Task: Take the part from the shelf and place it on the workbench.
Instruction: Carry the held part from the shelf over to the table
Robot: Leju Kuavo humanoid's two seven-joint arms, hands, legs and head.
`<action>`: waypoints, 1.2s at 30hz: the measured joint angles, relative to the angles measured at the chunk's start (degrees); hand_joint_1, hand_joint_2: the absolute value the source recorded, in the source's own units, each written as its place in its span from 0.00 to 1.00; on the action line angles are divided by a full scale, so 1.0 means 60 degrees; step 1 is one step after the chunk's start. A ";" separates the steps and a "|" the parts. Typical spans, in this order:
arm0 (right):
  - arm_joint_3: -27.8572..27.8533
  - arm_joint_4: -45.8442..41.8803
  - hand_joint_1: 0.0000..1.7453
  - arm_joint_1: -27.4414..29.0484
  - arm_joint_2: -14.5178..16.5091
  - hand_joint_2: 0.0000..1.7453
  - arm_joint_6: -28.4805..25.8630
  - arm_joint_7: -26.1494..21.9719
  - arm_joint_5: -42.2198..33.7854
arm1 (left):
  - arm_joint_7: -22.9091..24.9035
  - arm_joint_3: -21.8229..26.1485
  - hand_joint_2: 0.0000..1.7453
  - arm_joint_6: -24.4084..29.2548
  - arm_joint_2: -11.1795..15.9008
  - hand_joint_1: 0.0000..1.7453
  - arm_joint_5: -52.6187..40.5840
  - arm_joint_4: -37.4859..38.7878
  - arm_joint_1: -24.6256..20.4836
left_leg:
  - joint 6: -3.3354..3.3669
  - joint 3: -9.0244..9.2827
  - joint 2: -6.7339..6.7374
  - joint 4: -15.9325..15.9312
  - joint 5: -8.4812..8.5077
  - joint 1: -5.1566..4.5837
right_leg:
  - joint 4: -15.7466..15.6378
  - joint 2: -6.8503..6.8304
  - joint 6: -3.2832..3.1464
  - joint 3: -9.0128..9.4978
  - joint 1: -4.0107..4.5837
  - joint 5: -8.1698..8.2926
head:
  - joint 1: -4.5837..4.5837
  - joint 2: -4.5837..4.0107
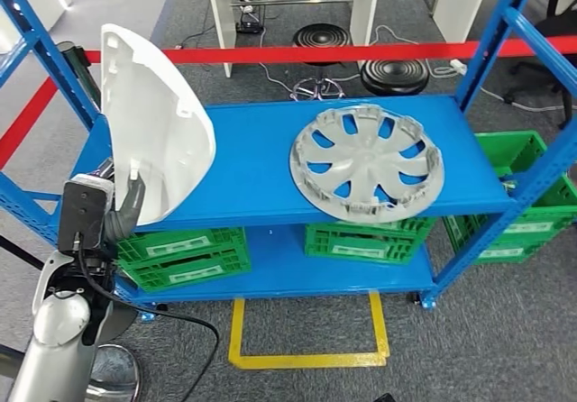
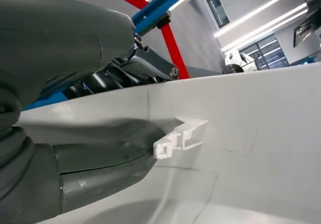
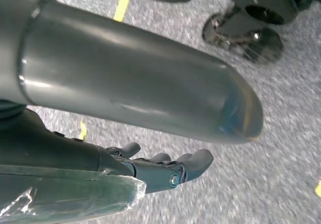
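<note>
Head view: white part (image 1: 153, 118) in left hand (image 1: 129, 205)

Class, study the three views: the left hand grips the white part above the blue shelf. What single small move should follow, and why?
Probably draw the left hand back from the blue shelf, keeping its grip. The white part is already raised, thumb and fingers clamp its edge in the wrist view, the wheel cover lies apart, and no workbench is in sight.

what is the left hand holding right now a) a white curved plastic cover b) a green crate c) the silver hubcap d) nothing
a: the left hand grips the white curved plastic cover by its lower edge, raised at the shelf's left end, while the silver hubcap lies flat on the blue shelf.
</note>
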 joint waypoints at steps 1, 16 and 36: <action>-0.0001 -0.0001 0.00 -0.0002 0.0000 0.00 0.0000 0.0000 -0.0001 | 0.0007 -0.0002 1.00 -0.0007 0.0015 1.00 -0.0005 0.0000 0.0006 | -0.0043 -0.0176 0.0002 0.0543 -0.0523 0.0005 | 0.0003 -0.0004 -0.0034 -0.0117 -0.0001 0.0120 | -0.0018 0.0000; -0.0013 -0.0001 0.00 0.0059 -0.0004 0.00 -0.0054 -0.0185 -0.0158 | 0.0046 -0.0075 1.00 -0.0092 0.0033 1.00 -0.0046 -0.0032 0.0002 | 0.0505 0.1515 0.0047 -0.0634 -0.0526 -0.0029 | 0.0696 -0.0011 0.0486 -0.1521 -0.0027 0.0350 | -0.0019 0.0000; -0.0184 -0.0012 0.00 0.0027 -0.0036 0.00 -0.0137 -0.0728 -0.0482 | 0.0101 -0.0196 1.00 -0.0144 0.0026 1.00 -0.0196 -0.0271 0.0237 | 0.0011 -0.0137 0.0053 0.2211 -0.1276 0.0019 | 0.0039 -0.0032 -0.0020 -0.0736 0.0043 0.0548 | -0.0102 0.0000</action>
